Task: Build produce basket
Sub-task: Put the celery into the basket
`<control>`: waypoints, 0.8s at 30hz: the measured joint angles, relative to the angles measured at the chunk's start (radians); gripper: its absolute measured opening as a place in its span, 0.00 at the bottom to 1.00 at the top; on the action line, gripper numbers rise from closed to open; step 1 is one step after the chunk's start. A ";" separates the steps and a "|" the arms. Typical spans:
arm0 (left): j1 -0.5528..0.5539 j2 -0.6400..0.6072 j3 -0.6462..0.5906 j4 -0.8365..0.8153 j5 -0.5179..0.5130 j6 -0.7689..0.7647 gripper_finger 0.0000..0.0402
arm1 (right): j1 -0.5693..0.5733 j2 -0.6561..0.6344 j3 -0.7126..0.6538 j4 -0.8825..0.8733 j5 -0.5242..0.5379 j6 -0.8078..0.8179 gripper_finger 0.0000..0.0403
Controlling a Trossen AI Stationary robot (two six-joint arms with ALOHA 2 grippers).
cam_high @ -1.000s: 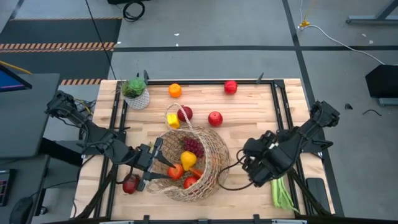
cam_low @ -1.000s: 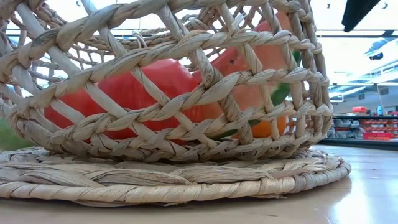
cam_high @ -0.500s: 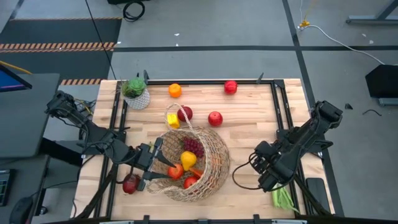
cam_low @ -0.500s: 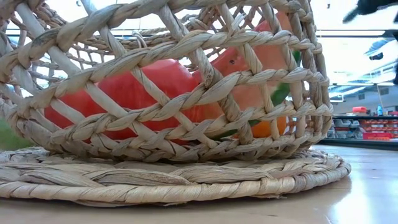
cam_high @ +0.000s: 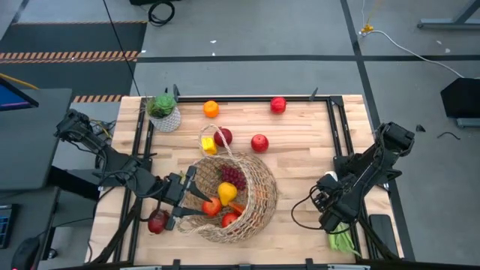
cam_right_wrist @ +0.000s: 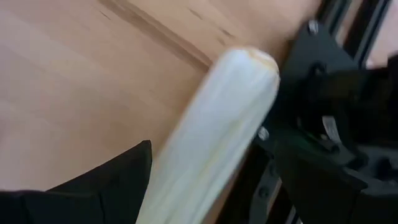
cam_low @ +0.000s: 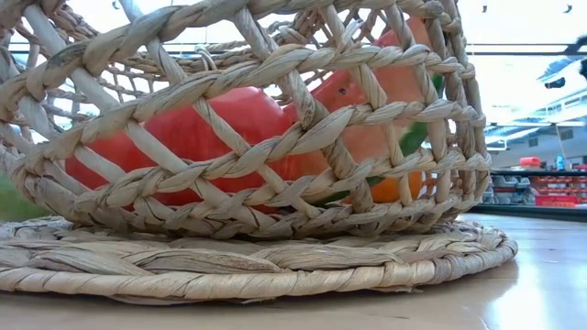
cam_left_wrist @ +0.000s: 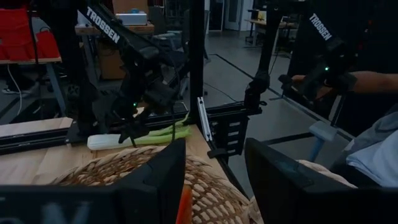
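left gripper (cam_high: 182,201) partly open above the basket (cam_high: 255,196), near the desk's (cam_high: 300,161) front edge. right gripper (cam_high: 335,216) spread wide over the leek (cam_high: 342,238) at the front right corner.

Both arms (cam_high: 112,161) matte black, chunky jointed links, black cables looped alongside. White "TROSSEN" lettering on right arm's (cam_left_wrist: 134,56) link, same on a second black arm (cam_left_wrist: 326,46) at the next station. Small green LEDs lit on both of those. Left fingers (cam_left_wrist: 158,180) flat, black, squared-off. Right gripper (cam_right_wrist: 205,155) black too, silver screw heads in the frame bracket beside the leek. Person (cam_left_wrist: 376,146) off-table: light grey garment.
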 joint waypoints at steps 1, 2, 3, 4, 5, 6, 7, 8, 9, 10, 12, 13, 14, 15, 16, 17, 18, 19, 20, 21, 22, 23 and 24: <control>0.000 0.000 0.000 0.000 0.000 0.000 0.43 | 0.006 0.000 -0.011 0.010 -0.010 0.012 0.85; 0.000 0.000 0.000 0.000 0.000 0.000 0.43 | 0.010 0.000 -0.022 0.025 -0.017 0.022 0.85; 0.000 0.000 0.000 0.000 0.000 0.000 0.43 | 0.015 0.000 -0.035 0.044 -0.018 0.032 0.85; 0.000 0.000 0.000 0.000 0.000 0.000 0.43 | 0.019 0.000 -0.047 0.066 -0.018 0.040 0.85; 0.000 0.000 0.000 0.000 0.000 0.000 0.43 | 0.022 0.000 -0.059 0.095 -0.018 0.047 0.85; 0.000 0.000 0.000 0.000 0.000 0.000 0.43 | 0.024 0.000 -0.072 0.125 -0.018 0.054 0.85; 0.000 0.000 0.000 0.000 0.000 0.000 0.43 | 0.026 0.000 -0.088 0.152 -0.018 0.058 0.85; 0.000 0.000 0.000 0.000 0.000 0.000 0.43 | 0.027 0.000 -0.105 0.182 -0.018 0.059 0.85; 0.000 0.000 0.000 0.000 0.000 0.000 0.43 | 0.027 0.000 -0.121 0.212 -0.019 0.059 0.85; 0.000 0.000 0.000 0.000 0.000 0.000 0.43 | 0.027 0.000 -0.137 0.235 -0.023 0.060 0.85; 0.000 0.000 0.000 0.000 0.000 0.000 0.43 | 0.027 -0.003 -0.162 0.265 -0.023 0.068 0.85; 0.000 0.000 0.000 -0.001 0.000 0.000 0.43 | 0.027 -0.004 -0.170 0.272 -0.023 0.069 0.85; 0.000 0.000 0.000 -0.001 0.000 0.000 0.43 | 0.028 -0.004 -0.173 0.274 -0.023 0.069 0.85; 0.000 0.000 0.000 -0.001 0.000 0.000 0.43 | 0.029 -0.004 -0.174 0.274 -0.023 0.069 0.84; 0.000 0.000 0.000 -0.001 0.000 0.000 0.43 | 0.029 -0.003 -0.173 0.275 -0.020 0.069 0.84; 0.000 0.000 0.000 -0.001 0.000 0.000 0.43 | 0.029 -0.003 -0.169 0.275 -0.011 0.066 0.83; 0.000 0.000 0.000 -0.001 0.000 0.000 0.43 | 0.031 -0.003 -0.164 0.274 0.000 0.061 0.82; 0.000 0.000 0.000 -0.001 0.000 0.000 0.43 | 0.031 -0.001 -0.158 0.273 0.014 0.055 0.80; 0.000 0.000 0.000 -0.001 0.000 0.000 0.43 | 0.031 0.000 -0.151 0.275 0.033 0.047 0.79; 0.000 0.000 0.000 -0.001 0.000 0.000 0.43 | 0.030 0.001 -0.141 0.277 0.061 0.041 0.77; 0.000 0.000 0.000 -0.001 0.000 0.000 0.43 | 0.030 0.002 -0.132 0.287 0.091 0.034 0.74; 0.000 0.000 0.000 -0.001 0.000 0.000 0.43 | 0.030 0.001 -0.124 0.298 0.117 0.029 0.72; 0.000 0.000 0.000 -0.001 0.000 0.000 0.43 | 0.030 0.001 -0.119 0.306 0.138 0.022 0.69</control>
